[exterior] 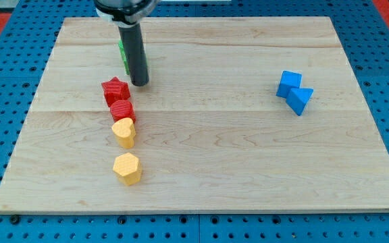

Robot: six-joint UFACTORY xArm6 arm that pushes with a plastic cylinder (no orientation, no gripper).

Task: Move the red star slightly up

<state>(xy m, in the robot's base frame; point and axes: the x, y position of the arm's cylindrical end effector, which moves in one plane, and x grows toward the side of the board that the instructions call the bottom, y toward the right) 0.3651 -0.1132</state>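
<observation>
The red star [115,90] lies on the wooden board [201,115] at the view's left of centre. My tip [140,84] stands just to the right of the star and slightly above it, very close to it. A second red block [122,111], rounded, touches the star from below. A green block [123,57] sits above the star and is mostly hidden behind my rod.
A yellow heart-like block [124,132] sits right below the red rounded block. A yellow hexagon [127,168] lies further down. Two blue blocks, a cube-like one [289,83] and a wedge-like one [300,100], touch each other at the view's right.
</observation>
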